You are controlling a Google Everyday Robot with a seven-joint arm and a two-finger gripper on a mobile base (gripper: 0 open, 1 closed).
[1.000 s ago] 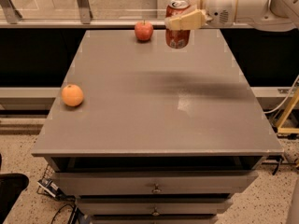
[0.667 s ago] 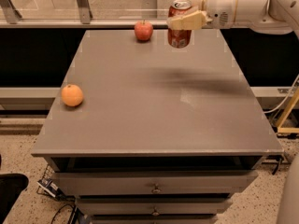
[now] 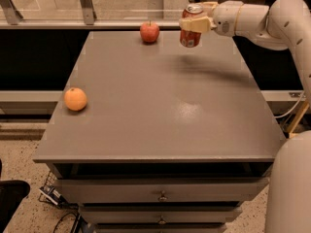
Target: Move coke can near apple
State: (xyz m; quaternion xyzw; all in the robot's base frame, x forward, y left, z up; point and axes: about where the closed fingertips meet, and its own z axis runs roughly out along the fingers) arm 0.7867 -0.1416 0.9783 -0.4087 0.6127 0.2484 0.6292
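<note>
Far rt, gripper holding coke can, nr apple

Over the last second my gripper, clamped on the red aluminium coke can with the silver top, has moved toward the back and come down above the far side of the grey table, bringing the can slightly closer to the small round red apple.
</note>
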